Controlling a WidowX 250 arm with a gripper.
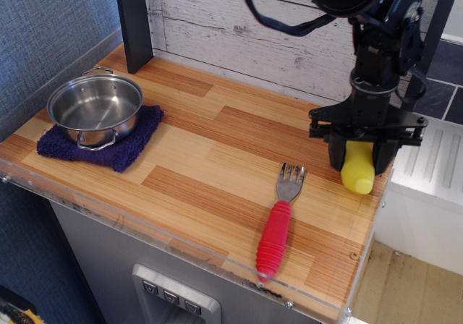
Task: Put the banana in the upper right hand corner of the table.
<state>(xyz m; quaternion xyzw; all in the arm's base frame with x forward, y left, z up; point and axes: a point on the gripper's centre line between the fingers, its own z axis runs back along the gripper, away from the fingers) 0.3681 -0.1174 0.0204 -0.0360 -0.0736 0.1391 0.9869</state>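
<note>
Observation.image, the only view: the black gripper (359,159) hangs over the right end of the table (217,158), its jaws clamped on the upper half of the pale-yellow banana (358,175), which points downward with its rounded end near the wood. Whether that end touches the surface cannot be told from this angle. The load sits by the table's right edge, beside the dark post and the white ribbed surface (427,165), a little forward of the back wall. A red-handled fork (278,226) lies just to the left; a steel pot (95,108) rests on a purple cloth (129,145) at the far left. Placing it well likely means easing back toward the corner, lowering until the banana bears on the wood, then releasing clear of the edge.
</note>
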